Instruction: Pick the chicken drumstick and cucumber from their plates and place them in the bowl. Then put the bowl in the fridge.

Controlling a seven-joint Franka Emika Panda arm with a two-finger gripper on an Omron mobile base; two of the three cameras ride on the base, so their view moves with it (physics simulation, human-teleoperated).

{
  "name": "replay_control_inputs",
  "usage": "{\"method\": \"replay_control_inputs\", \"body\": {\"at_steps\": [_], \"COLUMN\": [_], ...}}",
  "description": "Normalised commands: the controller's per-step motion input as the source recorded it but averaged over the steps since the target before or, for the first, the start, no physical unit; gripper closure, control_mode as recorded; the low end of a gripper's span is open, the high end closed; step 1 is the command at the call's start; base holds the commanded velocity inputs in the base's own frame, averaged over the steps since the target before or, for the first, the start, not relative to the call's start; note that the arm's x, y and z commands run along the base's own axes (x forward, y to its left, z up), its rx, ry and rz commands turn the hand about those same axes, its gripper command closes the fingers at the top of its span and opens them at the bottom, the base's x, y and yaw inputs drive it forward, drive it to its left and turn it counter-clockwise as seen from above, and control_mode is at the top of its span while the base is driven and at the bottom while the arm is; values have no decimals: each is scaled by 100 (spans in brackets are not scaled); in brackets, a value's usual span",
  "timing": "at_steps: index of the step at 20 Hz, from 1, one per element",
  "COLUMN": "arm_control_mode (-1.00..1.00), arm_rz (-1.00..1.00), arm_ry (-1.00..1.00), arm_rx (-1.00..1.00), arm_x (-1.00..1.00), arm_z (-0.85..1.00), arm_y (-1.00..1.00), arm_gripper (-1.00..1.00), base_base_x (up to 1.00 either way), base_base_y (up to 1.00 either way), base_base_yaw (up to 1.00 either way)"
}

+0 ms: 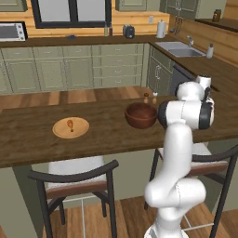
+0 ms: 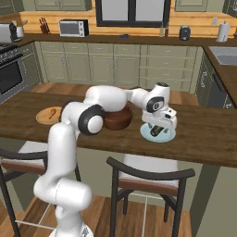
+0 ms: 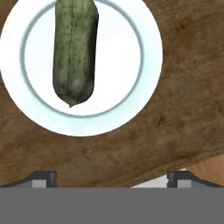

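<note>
At the upper left of the hand view lies the cucumber [image 3: 75, 52] on its white plate [image 3: 131, 92], and the two dark finger tips rise far apart at the bottom edge, so the jaws are spread wide and hold nothing. In the right base view the gripper [image 2: 159, 128] hangs just over this plate [image 2: 169, 137] on the wooden surface [image 2: 203, 129], with the bowl [image 2: 118, 119] close beside it on the left. The cucumber sits off to one side of the line between the fingers, so I judge that a straight descent could close on the plate rim or on empty air. Its round, smooth body may also roll or slip out if it is pinched near the end. In the left base view the chicken drumstick [image 1: 70, 124] waits on the tan plate [image 1: 60, 131], well apart from the bowl [image 1: 140, 115]. A careless swing of the arm could knock the bowl.
</note>
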Motion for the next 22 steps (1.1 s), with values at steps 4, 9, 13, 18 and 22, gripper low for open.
{"method": "replay_control_inputs", "body": {"at_steps": [4, 9, 13, 18, 22], "arm_control_mode": [-100, -100, -100, -100, -100], "arm_rz": [0, 0, 0, 0, 0], "arm_ry": [0, -5, -3, 0, 0], "arm_rx": [0, 0, 0, 0, -3], "arm_x": [66, 6, 5, 32, 14], "arm_z": [-44, -52, -17, 0, -4], "arm_y": [-4, 2, 0, 16, 13], "arm_gripper": [-100, -100, -100, -100, -100], "base_base_x": [0, 0, 0, 0, 0], "base_base_y": [0, 0, 0, 0, 0], "base_base_yaw": [0, 0, 0, 0, 0]}}
